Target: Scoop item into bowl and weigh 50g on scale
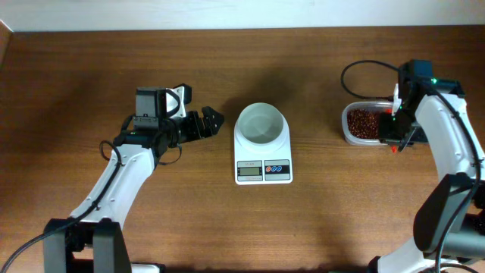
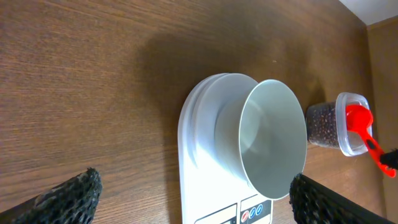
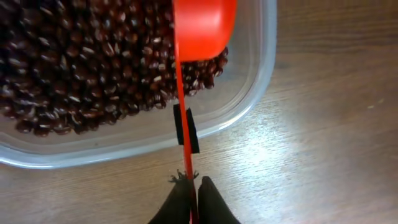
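Note:
Small dark red-brown beans (image 1: pixel 365 120) (image 3: pixel 81 68) fill a clear plastic container (image 1: pixel 345 131) (image 3: pixel 252 93) at the right. My right gripper (image 3: pixel 193 186) (image 1: pixel 395 137) is shut on the thin handle of a red scoop (image 3: pixel 203 28), whose cup is at the container's right end. The empty white bowl (image 1: pixel 261 123) (image 2: pixel 273 137) stands on the white scale (image 1: pixel 263 171) (image 2: pixel 196 155) at the table's middle. My left gripper (image 1: pixel 213 120) (image 2: pixel 196 202) hovers open just left of the scale, holding nothing.
The container (image 2: pixel 323 127) with the red scoop (image 2: pixel 359 118) shows beyond the bowl in the left wrist view. Brown wooden tabletop (image 1: pixel 91 76) stretches around the scale. A black cable (image 1: pixel 362 67) loops behind the container.

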Robot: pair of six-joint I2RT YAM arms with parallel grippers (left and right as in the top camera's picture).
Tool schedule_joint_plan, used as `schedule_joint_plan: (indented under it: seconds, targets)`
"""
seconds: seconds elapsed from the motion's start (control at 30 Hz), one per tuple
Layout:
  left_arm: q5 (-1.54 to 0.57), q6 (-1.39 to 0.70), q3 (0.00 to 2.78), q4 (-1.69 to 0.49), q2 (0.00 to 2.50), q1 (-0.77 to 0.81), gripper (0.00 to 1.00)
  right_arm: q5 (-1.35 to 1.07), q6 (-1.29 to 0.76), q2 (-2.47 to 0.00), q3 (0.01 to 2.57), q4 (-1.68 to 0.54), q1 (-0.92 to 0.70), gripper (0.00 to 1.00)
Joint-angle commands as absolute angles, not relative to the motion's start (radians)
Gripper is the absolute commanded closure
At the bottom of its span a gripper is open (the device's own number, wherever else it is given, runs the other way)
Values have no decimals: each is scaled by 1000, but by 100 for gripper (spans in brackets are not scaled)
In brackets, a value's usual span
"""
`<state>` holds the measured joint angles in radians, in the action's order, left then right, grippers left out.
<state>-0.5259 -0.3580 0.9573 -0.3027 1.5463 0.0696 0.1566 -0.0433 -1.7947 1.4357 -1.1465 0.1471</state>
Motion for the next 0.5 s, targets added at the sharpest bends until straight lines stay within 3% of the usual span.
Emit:
schedule_joint_plan:
  seconds: [0.0, 0.47]
  targets:
    - [-522, -342, 968, -301, 1533, 69, 1, 165, -40, -1790, 1470, -1147, 142, 96]
    - [-522, -342, 968, -301, 1533, 69, 1, 89, 109, -1792, 1750, -1390, 142, 96]
